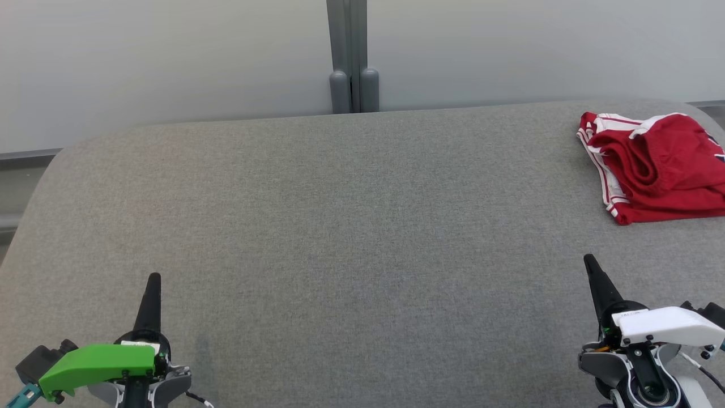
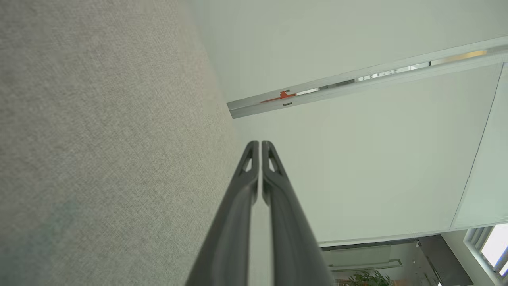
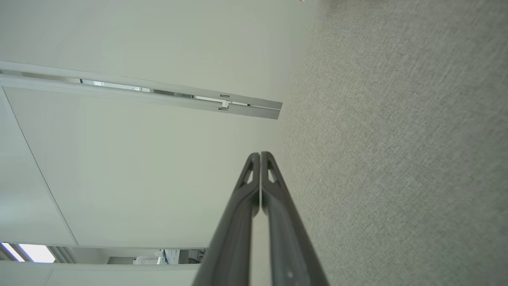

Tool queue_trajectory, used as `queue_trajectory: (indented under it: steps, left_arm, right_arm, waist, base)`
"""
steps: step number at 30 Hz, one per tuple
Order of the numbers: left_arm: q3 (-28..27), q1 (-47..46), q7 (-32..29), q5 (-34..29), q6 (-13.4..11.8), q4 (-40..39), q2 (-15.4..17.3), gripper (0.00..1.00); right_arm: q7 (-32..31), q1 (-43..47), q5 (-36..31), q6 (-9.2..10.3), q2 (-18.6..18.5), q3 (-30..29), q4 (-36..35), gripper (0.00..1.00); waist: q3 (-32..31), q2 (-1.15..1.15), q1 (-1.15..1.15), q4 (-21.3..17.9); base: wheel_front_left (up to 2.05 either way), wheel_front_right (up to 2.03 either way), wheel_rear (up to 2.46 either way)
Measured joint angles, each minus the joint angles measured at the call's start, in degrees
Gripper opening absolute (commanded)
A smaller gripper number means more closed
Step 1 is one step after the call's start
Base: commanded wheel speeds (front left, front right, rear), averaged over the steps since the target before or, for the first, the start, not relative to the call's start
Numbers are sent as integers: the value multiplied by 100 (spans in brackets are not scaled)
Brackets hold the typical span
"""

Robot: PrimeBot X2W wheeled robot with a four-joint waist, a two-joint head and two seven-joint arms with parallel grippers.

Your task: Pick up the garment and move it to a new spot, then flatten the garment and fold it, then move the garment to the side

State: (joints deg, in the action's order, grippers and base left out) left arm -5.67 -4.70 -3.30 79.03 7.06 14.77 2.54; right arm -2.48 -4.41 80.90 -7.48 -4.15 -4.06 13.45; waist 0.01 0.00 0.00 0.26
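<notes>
The garment [image 1: 657,164], red with white striped trim, lies folded in a bundle at the far right of the grey fabric table [image 1: 351,226], running off the right edge of the head view. My left gripper [image 1: 153,277] rests low at the near left, its dark fingers shut together with nothing between them. My right gripper [image 1: 589,259] sits at the near right, a short way in front of the garment and apart from it, also shut and empty. In the wrist views the left gripper [image 2: 260,143] and the right gripper [image 3: 260,154] show their tips pressed together.
A pale wall with a grey vertical post [image 1: 352,56] stands behind the table's far edge. The table's corners are rounded, and its left edge [image 1: 28,209] drops away to a darker floor strip.
</notes>
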Motion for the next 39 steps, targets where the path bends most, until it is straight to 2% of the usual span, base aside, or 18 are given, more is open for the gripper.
queue_trajectory:
  steps: [31, 39]
  left_arm:
    - [-80, -123, -321, 1329, 32, -63, 10, 0]
    - [-81, -123, -324, 1332, 32, -64, 11, 0]
  right_arm:
    - [-349, -155, 1187, 0, 76, -175, 47, 0]
    - [-352, -158, 1188, 0, 81, -185, 49, 0]
  waist:
    - [17, 0, 0, -26]
    - [17, 0, 0, -26]
  base:
    - [0, 0, 0]
    - [0, 0, 0]
